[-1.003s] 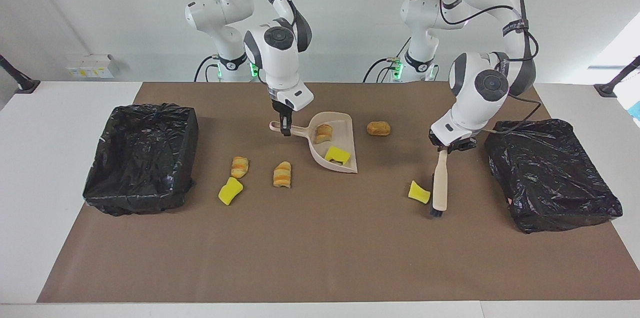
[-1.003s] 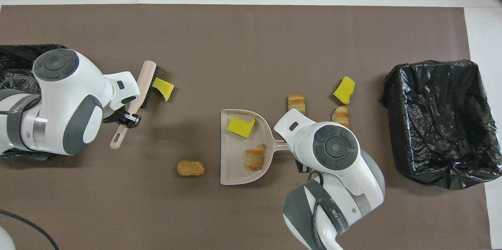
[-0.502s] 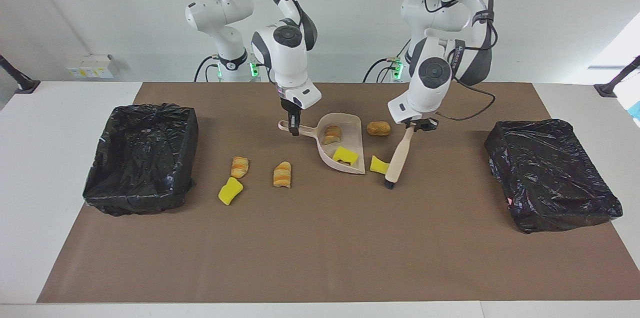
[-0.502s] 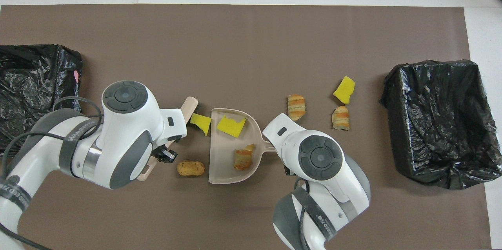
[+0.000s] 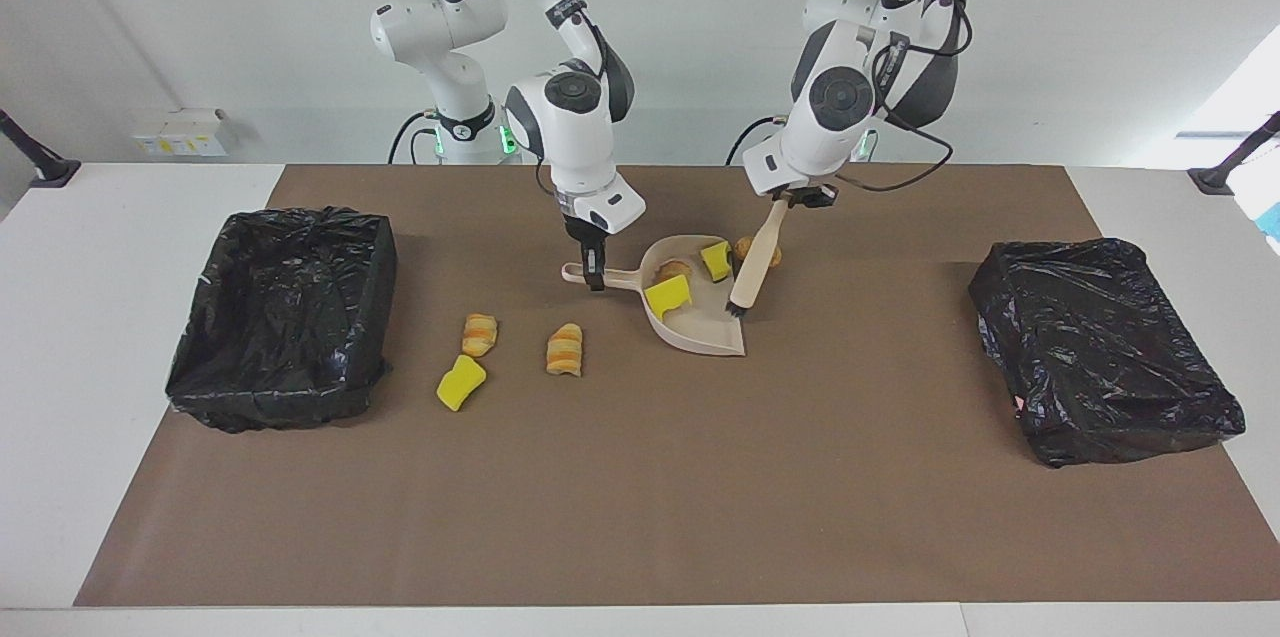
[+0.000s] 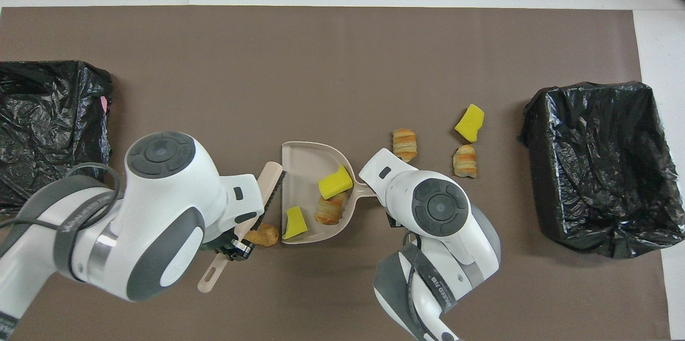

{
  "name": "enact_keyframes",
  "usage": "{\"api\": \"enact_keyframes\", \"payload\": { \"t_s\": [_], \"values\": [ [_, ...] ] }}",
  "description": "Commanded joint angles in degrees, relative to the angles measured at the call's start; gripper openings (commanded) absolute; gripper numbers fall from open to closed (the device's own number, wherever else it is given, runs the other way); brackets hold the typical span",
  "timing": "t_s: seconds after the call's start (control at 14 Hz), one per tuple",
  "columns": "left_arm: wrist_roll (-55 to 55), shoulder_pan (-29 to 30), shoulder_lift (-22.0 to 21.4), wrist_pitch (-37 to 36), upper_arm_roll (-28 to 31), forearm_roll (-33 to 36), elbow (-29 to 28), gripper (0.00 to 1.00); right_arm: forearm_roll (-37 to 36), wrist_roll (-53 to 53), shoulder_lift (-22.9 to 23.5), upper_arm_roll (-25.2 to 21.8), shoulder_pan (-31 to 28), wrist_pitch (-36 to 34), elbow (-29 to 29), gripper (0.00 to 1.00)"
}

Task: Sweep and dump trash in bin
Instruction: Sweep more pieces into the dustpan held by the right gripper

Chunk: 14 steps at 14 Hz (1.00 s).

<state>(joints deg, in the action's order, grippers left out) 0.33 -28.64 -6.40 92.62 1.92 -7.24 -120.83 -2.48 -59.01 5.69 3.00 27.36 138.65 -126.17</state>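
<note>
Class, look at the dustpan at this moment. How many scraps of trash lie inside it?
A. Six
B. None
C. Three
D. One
C: the dustpan holds two yellow sponge chunks and one striped bread-like piece; the brown lump sits just outside its open edge, beside the brush.

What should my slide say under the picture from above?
Left gripper sweeps brush at dustpan held by right gripper.
</note>
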Motion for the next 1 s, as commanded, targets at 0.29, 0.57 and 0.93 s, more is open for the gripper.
{"api": "enact_keyframes", "payload": {
  "t_s": [0.29,0.57,0.93],
  "values": [
    [-29.9,4.3,-10.8,-2.9,0.3,-2.7,-8.9,0.00,0.9,-7.7,-1.6,0.3,-0.4,-2.9,0.7,0.00],
    [-37.9,0.1,-14.3,5.2,-0.2,-4.2,-18.8,0.00,0.9,-8.9,-3.7,0.3,2.1,-8.0,-0.9,0.00],
    [-38.4,-9.4,-10.7,16.4,-0.3,-6.5,-21.2,0.00,1.0,-7.9,-3.1,0.3,1.9,-7.4,-0.7,0.00]
  ]
}}
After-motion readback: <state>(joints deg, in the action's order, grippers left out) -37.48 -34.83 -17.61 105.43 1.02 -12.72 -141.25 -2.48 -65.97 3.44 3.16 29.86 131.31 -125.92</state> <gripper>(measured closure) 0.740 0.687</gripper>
